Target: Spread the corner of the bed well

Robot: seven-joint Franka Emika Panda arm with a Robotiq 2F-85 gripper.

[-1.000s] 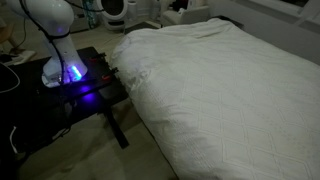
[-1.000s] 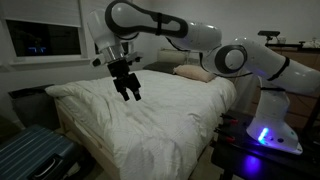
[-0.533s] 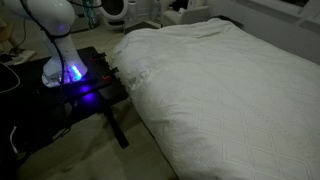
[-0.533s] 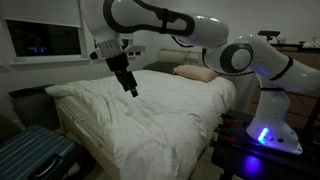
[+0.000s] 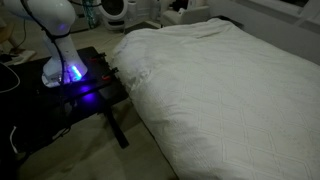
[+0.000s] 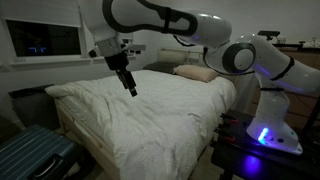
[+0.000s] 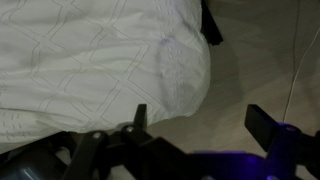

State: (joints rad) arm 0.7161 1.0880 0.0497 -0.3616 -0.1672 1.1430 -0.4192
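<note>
Tool (image 6: 131, 89) wide open, empty, above bed (image 6: 150, 122); corner (image 7: 186, 78) points rightward in wrist view

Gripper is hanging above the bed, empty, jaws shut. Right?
Not quite: the jaws are open, not shut. The wrist view shows the gripper with its jaws standing wide apart and nothing between them. The rest holds: in an exterior view it hangs above the bed, empty.
</note>
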